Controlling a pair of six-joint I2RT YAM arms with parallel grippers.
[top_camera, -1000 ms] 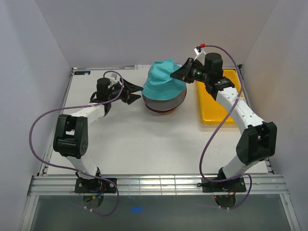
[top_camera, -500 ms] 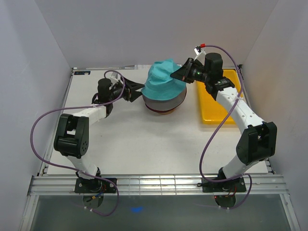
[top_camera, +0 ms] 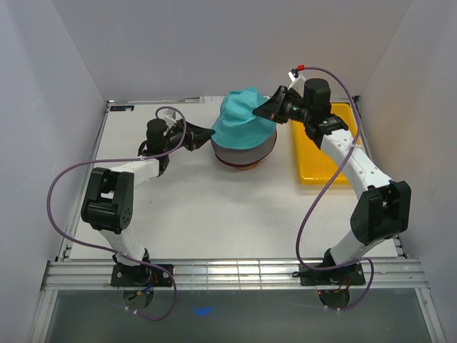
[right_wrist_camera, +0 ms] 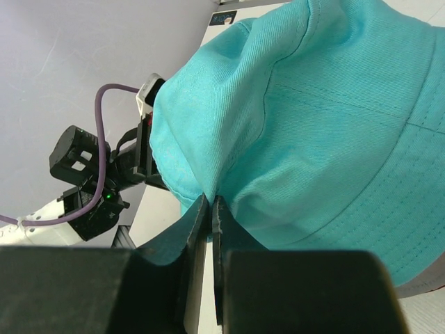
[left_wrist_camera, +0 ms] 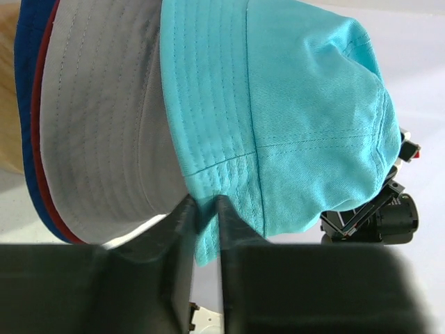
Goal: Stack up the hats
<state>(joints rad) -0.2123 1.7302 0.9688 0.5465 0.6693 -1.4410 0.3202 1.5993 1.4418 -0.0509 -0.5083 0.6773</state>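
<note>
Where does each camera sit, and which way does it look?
Top external: above, behind the arms, looking down on the table; both arms show.
Left wrist: on the left arm, facing right; left tool pinches the teal hat's brim.
Right wrist: on the right arm, facing left; right tool pinches the same hat.
Shared: teal hat.

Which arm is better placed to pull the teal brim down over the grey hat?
Left: left claw pinches the teal hat's brim beside the grey hat; right claw grips the crown.
</note>
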